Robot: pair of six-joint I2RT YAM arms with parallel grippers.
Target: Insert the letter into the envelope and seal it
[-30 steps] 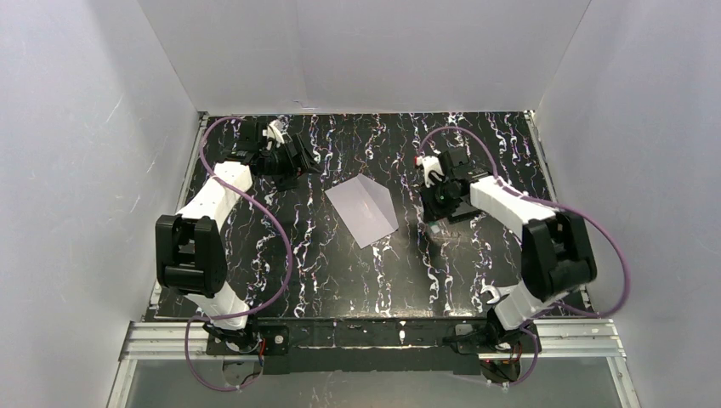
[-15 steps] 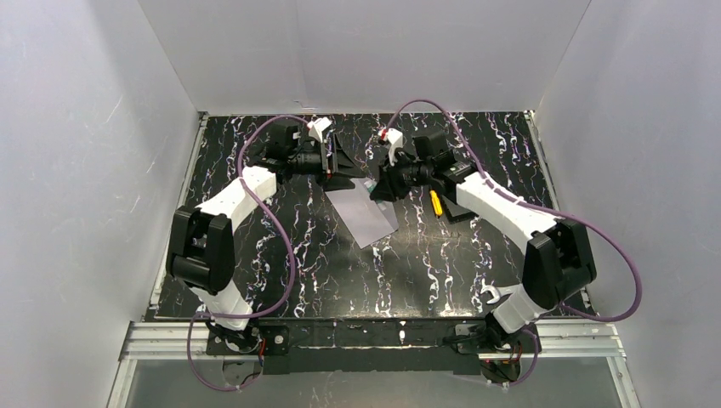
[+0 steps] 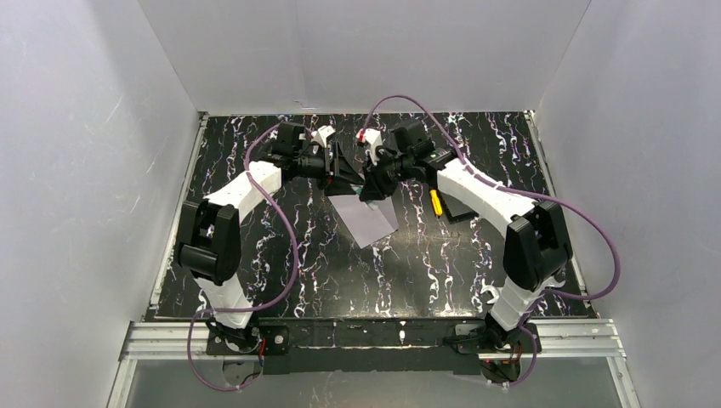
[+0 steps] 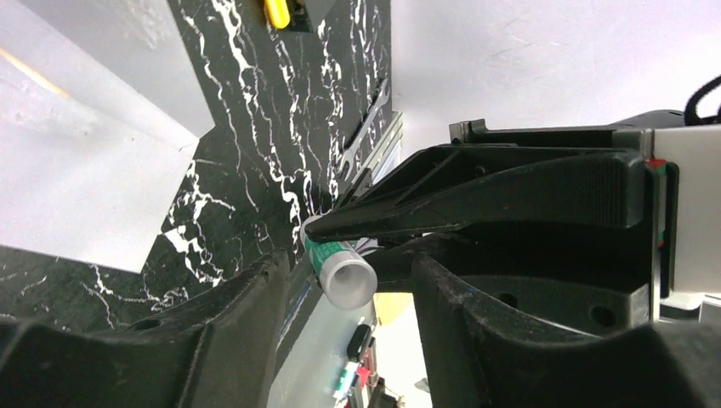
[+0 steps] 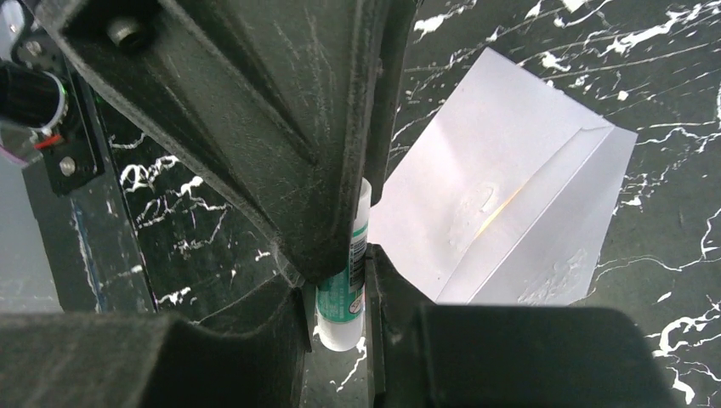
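Observation:
The pale lavender-white envelope [image 3: 367,219] lies flat mid-table, and also shows in the right wrist view [image 5: 510,195] and the left wrist view [image 4: 76,170]. The cream-tan letter is not visible as a sheet; only a thin orange streak shows on the envelope. My right gripper [image 3: 367,183] [image 5: 338,285] is shut on a green-and-white glue stick [image 5: 343,302] above the envelope's far end. My left gripper [image 3: 344,166] [image 4: 349,268] is open, its jaws either side of the stick's white end [image 4: 343,276] without gripping it.
A small black box [image 3: 463,208] with a yellow object [image 3: 435,202] at its left edge lies right of the envelope. A wrench [image 3: 491,295] lies near the right arm's base. White walls enclose the black marbled table [image 3: 340,272] on three sides.
Both arms swung in from the sides and met over the envelope's far end. The right gripper came from the black box holding the glue stick; the yellow object now shows there.

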